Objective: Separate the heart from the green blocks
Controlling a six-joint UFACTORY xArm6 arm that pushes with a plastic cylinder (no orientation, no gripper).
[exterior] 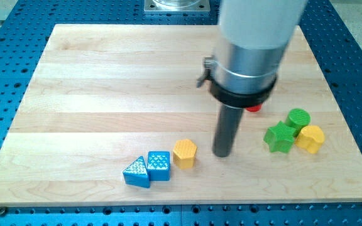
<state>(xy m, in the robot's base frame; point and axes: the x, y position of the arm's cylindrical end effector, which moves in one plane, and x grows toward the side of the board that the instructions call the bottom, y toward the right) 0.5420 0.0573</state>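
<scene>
A yellow heart block (310,138) lies at the view's right, touching a green round block (298,118) above it and a green star block (279,137) to its left. My tip (222,153) rests on the board left of this cluster, roughly 70 px from the green star. A red block (253,107) is mostly hidden behind the arm's body, above the green blocks.
A yellow hexagon block (185,153) sits just left of my tip. A blue square block (159,165) and a blue triangle block (136,172) lie further left near the board's (105,81) bottom edge. The arm's wide body (250,50) covers the upper middle.
</scene>
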